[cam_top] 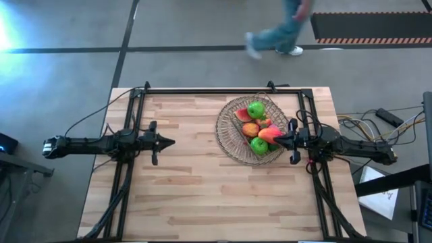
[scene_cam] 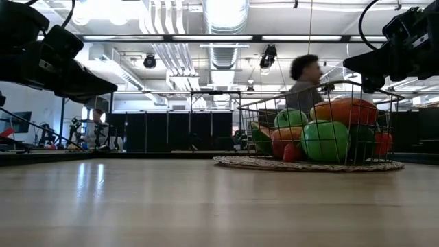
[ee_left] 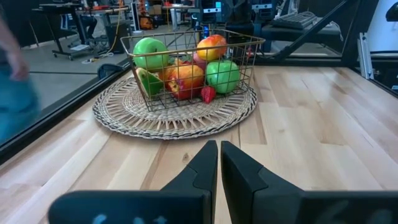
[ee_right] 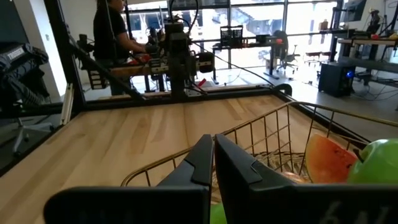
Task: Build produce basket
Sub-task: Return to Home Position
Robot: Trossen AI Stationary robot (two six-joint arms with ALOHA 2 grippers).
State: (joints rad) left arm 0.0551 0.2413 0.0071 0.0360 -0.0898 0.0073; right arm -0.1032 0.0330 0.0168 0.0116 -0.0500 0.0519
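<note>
The wire basket (cam_top: 267, 99) stands on a round woven mat (cam_top: 226, 145) at the table's right. It holds two green apples (cam_top: 256, 109) (cam_top: 259, 145), an orange-yellow peach (cam_top: 250, 129), a red slice (cam_top: 243, 115) and a red-pink piece (cam_top: 270, 133). My right gripper (cam_top: 275, 140) hovers shut just above the basket's right rim (ee_right: 261, 121) and holds nothing. In the low view it (scene_cam: 351, 65) sits above the fruit pile. My left gripper (cam_top: 172, 142) waits shut over the table's middle left, pointing at the basket (ee_left: 186, 36).
Bare wooden table lies left of and nearer than the mat (ee_left: 124, 112). A dark metal frame (cam_top: 202, 90) runs along the table's far edge and sides. A person (cam_top: 280, 30) walks on the floor beyond the far edge. Cables (cam_top: 364, 125) lie off the right side.
</note>
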